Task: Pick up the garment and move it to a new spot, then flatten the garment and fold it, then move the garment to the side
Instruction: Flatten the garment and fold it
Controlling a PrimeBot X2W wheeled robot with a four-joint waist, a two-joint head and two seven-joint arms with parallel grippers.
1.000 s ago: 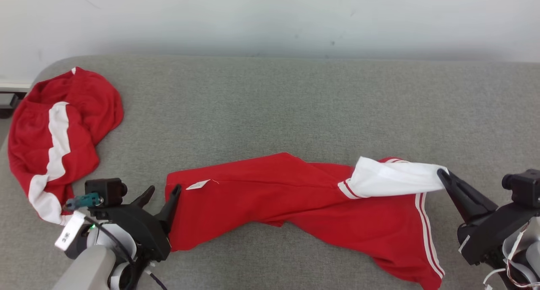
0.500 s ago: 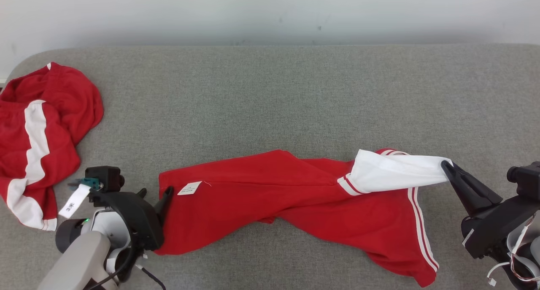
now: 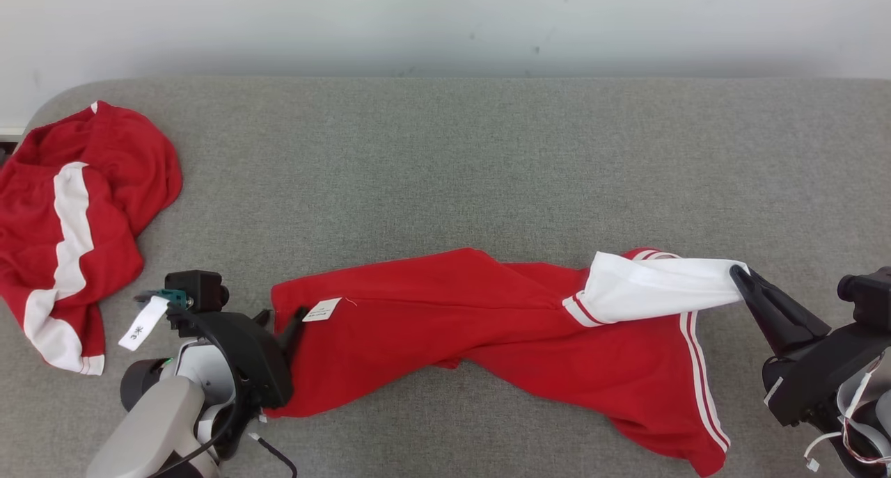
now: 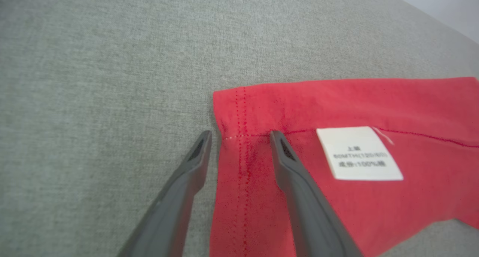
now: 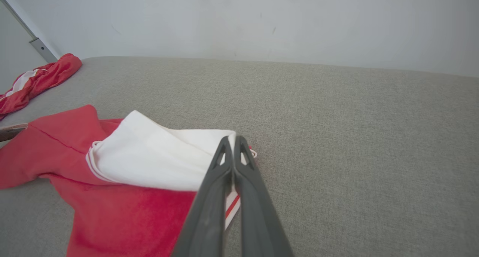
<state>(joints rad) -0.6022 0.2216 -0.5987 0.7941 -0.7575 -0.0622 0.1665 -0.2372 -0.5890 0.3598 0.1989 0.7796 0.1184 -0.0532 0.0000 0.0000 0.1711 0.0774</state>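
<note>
1. garment position. the red garment (image 3: 487,325) lies stretched across the near part of the grey tabletop (image 3: 445,158), running from the left claw to the right claw. its middle is twisted and creased. the right-hand part spreads toward the near edge and carries two thin white stripes (image 3: 703,380).

2. left claw. the left claw (image 3: 282,316) is at the garment's left end. in the left wrist view the left claw (image 4: 240,137) has its jaws parted and straddles the stitched hem (image 4: 234,174). one finger (image 4: 187,174) is over bare tabletop just outside the cloth edge. the other finger (image 4: 295,182) is over the red cloth. the hem lies flat in the gap between them and is not clamped. a white care label (image 4: 359,154) lies on the cloth just beside the inner finger; it also shows in the head view (image 3: 321,309).

3. right claw. the right claw (image 3: 736,273) is at the garment's right end. in the right wrist view the right claw (image 5: 234,139) has its jaws pressed together on the corner of the white sleeve (image 5: 157,156). the sleeve (image 3: 654,287) folds back over the red cloth and is drawn out toward the fingertips.

4. other items. a second garment (image 3: 69,227), red with a broad white band, lies bunched at the far left corner of the tabletop, well apart from both claws. a pale wall (image 3: 445,19) stands behind the tabletop.
</note>
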